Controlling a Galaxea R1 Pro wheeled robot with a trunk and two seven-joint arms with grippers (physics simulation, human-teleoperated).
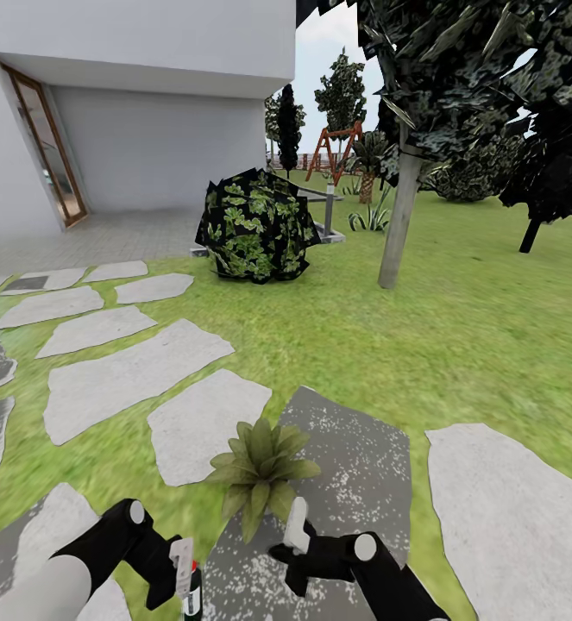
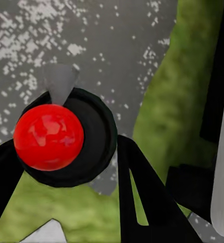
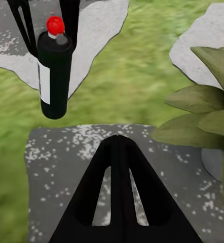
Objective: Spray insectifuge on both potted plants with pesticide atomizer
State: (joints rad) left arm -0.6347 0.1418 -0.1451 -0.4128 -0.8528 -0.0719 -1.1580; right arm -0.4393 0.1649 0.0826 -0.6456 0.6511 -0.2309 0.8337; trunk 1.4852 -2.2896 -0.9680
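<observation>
Left pincer [image 1: 185,580]: closed on the spray bottle [image 1: 191,597], a dark body with a red cap, held upright above the grass [image 1: 337,345] at the edge of a speckled grey stepping stone [image 1: 355,483]. Right pincer [image 1: 292,536]: two black fingers visible, closed together. Potted plant [image 1: 260,470]: low green rosette just ahead, between both pincers. Dark leafy bush [image 1: 257,226]: well beyond.
</observation>
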